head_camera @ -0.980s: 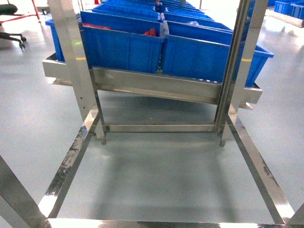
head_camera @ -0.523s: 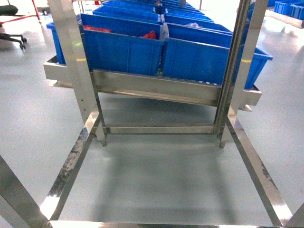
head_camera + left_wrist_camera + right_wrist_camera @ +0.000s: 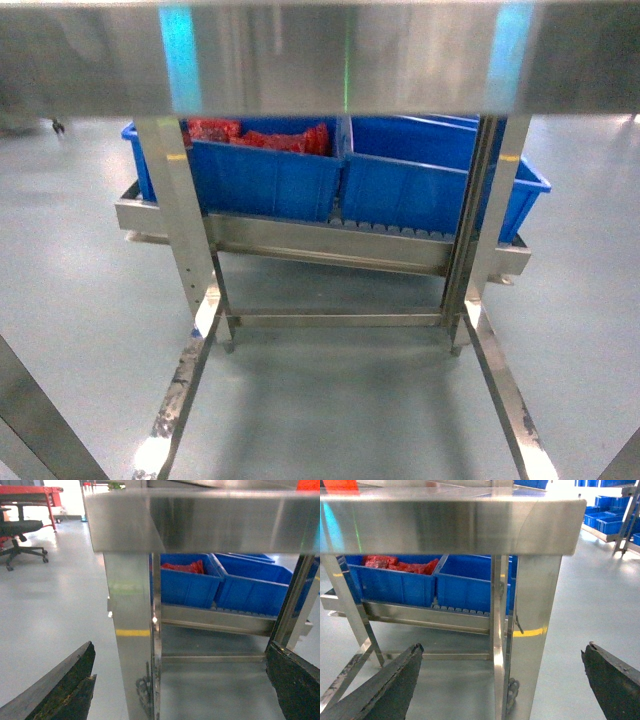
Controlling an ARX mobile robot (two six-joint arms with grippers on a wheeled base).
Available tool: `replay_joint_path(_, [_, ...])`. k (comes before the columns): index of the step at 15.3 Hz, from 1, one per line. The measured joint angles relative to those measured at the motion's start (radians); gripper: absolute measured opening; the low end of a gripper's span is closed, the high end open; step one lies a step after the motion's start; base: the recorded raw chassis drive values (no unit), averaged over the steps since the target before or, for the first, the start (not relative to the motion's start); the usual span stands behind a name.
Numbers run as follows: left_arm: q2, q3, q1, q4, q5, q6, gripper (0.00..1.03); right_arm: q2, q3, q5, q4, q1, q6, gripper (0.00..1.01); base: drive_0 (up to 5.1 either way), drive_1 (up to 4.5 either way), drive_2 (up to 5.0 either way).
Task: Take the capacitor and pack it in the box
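Both grippers, left gripper (image 3: pixel 180 680) and right gripper (image 3: pixel 502 680), hung with jaws spread wide, holding nothing, before a steel table edge (image 3: pixel 340 55). Beyond stood blue bins (image 3: pixel 440 185). No box or legible writing showed.

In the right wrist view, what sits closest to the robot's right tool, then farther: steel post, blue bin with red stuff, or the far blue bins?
1. Steel post, just ahead, centre-right.
2. Blue bin with red stuff, behind, left.
3. Far blue bins, top right, across the floor.
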Motion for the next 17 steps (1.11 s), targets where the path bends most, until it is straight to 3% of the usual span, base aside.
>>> replay_joint_path(5, [0.000, 0.000, 0.000, 0.000, -0.001, 0.000, 0.92, 0.000, 0.000, -0.001, 0.002, 0.000, -0.001, 0.98, 0.0, 0.00, 0.0])
replay_joint_path(9, [0.000, 0.000, 0.000, -0.001, -0.001, 0.000, 0.67, 0.000, 0.000, -0.001, 0.001, 0.000, -0.001, 0.98, 0.0, 0.00, 0.0])
replay_joint_path(12, [0.000, 0.000, 0.000, -0.001, -0.001, 0.000, 0.36, 0.000, 0.000, 0.000, 0.000, 0.000, 0.000, 0.98, 0.0, 0.00, 0.0])
replay_joint_path(13, [0.000, 0.000, 0.000, 0.000, -0.001, -0.001, 0.34, 0.000, 0.000, -0.001, 0.001, 0.000, -0.002, 0.98, 0.0, 0.00, 0.0])
replay_joint_path(14, [0.000, 0.000, 0.000, 0.000, -0.002, -0.001, 0.44, 0.000, 0.000, -0.001, 0.002, 0.000, -0.001, 0.98, 0.0, 0.00, 0.0])
replay_joint_path(15, [0.000, 0.000, 0.000, 0.002, -0.001, 0.001, 0.45, 0.000, 0.000, -0.001, 0.002, 0.000, -0.001, 0.98, 0.0, 0.00, 0.0])
replay_joint_path(17, [0.000, 0.000, 0.000, 0.003, 0.000, 0.000, 0.23, 0.000, 0.000, 0.000, 0.003, 0.000, 0.000, 0.98, 0.0, 0.00, 0.0])
